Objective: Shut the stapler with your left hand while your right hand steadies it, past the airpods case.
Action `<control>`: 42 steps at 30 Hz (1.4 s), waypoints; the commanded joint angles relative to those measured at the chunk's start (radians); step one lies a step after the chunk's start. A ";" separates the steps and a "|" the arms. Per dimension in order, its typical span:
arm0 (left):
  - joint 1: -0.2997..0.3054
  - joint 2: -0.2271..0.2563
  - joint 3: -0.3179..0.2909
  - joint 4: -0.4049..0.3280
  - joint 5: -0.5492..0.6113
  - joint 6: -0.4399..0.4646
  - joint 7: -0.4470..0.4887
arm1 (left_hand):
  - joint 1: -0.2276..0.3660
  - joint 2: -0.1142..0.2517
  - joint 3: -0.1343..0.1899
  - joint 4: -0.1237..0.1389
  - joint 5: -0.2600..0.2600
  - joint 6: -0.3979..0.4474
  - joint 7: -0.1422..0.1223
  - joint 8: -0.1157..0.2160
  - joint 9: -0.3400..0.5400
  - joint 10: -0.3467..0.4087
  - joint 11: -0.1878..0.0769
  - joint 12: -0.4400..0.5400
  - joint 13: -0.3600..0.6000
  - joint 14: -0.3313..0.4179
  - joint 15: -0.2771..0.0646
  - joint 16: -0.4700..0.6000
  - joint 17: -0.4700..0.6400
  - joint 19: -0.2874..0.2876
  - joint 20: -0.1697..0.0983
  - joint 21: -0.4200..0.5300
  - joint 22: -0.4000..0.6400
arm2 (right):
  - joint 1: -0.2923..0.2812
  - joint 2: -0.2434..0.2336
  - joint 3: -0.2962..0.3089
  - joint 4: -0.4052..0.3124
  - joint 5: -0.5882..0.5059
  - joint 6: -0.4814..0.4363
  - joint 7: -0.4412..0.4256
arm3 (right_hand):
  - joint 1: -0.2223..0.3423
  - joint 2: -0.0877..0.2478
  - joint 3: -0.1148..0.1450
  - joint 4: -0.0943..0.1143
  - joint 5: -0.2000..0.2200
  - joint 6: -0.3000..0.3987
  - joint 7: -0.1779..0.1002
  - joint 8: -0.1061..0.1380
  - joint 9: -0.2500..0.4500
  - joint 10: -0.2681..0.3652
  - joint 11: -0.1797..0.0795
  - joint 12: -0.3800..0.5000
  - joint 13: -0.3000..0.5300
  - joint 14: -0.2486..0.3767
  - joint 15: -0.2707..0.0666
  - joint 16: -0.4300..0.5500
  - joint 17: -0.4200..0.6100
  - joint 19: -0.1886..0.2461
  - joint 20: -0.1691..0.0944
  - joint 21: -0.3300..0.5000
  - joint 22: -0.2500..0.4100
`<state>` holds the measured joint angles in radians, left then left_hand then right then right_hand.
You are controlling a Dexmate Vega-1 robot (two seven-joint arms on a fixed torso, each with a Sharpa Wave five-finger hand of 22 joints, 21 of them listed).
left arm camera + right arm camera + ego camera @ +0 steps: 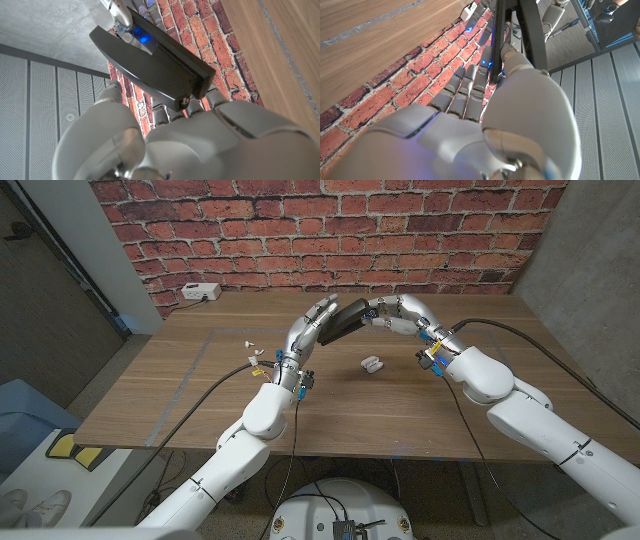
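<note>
The wooden table (200, 395) stretched before a brick wall (330, 230). Above its far middle, the left hand (308, 330) and right hand (400, 312) met around the black stapler (343, 320), fingers against it from either side; it seemed held off the table, tilted. The white airpods case (372, 364) lay nearer, well apart from both hands.

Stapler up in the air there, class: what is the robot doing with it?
Both hands hold the black stapler above the table, beyond the airpods case. The right hand grips its far end, and the left hand presses against the near end. The stapler is not shut; its two arms stand clearly apart.
</note>
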<state>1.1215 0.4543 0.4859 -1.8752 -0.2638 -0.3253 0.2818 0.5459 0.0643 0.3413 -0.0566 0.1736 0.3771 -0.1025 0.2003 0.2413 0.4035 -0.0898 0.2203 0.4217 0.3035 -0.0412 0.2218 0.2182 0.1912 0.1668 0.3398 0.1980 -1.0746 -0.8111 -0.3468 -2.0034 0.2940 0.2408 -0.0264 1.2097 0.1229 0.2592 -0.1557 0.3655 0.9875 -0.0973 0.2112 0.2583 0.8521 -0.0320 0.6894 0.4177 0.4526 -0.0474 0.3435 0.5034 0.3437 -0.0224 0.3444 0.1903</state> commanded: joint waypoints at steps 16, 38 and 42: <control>0.016 0.026 0.003 -0.037 -0.013 0.030 -0.006 | -0.024 -0.008 -0.007 -0.001 0.000 0.014 0.005 0.007 -0.007 0.005 0.003 0.008 -0.003 0.010 -0.009 -0.001 -0.001 0.003 0.005 -0.008 0.001 | -0.018 -0.034 0.008 -0.041 -0.203 -0.004 -0.042 | -0.030 0.032 -0.028 0.018 -0.054 -0.014 -0.058 0.007 0.001 0.016 -0.136 -0.034 -0.007 -0.098 -0.176 -0.044 -0.008 -0.084 0.037 -0.050 -0.009; -0.031 0.056 0.009 0.060 -0.053 -0.126 -0.161 | -0.095 -0.079 -0.059 0.005 -0.003 0.026 -0.001 0.006 -0.023 -0.005 -0.011 0.005 -0.014 -0.022 -0.001 -0.015 -0.003 -0.029 0.022 -0.029 0.001 | 0.032 -0.024 -0.015 0.025 -0.160 0.022 0.035 | -0.025 0.056 -0.022 0.021 -0.099 -0.032 -0.074 0.012 0.008 -0.004 -0.146 -0.048 0.011 -0.117 -0.181 -0.044 -0.008 -0.095 0.007 -0.067 -0.010; -0.032 0.057 0.007 0.061 -0.056 -0.119 -0.164 | -0.102 -0.085 -0.063 0.006 -0.002 0.027 0.000 0.006 -0.025 -0.006 -0.010 0.004 -0.015 -0.025 -0.002 -0.015 -0.003 -0.031 0.025 -0.030 0.001 | 0.041 -0.024 -0.021 0.031 -0.156 0.026 0.046 | -0.023 0.059 -0.019 0.021 -0.105 -0.035 -0.075 0.014 0.011 -0.007 -0.147 -0.050 0.014 -0.116 -0.181 -0.042 -0.007 -0.094 0.006 -0.069 -0.010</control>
<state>1.1075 0.5063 0.4916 -1.8536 -0.3053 -0.4003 0.1697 0.4554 -0.0157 0.2815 -0.0524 0.1692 0.3985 -0.0997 0.2003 0.2153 0.3997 -0.0934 0.2204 0.4039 0.2854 -0.0410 0.2063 0.2137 0.1677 0.1896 0.3102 0.1952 -1.0560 -0.8402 -0.3522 -2.0002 0.1182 0.2531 -0.0160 1.1810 0.1682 0.2344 -0.1366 0.2631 0.9571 -0.1705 0.2150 0.2643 0.7838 -0.1151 0.6416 0.4283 0.3369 -0.0394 0.3027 0.4940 0.2484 -0.0094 0.2771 0.1765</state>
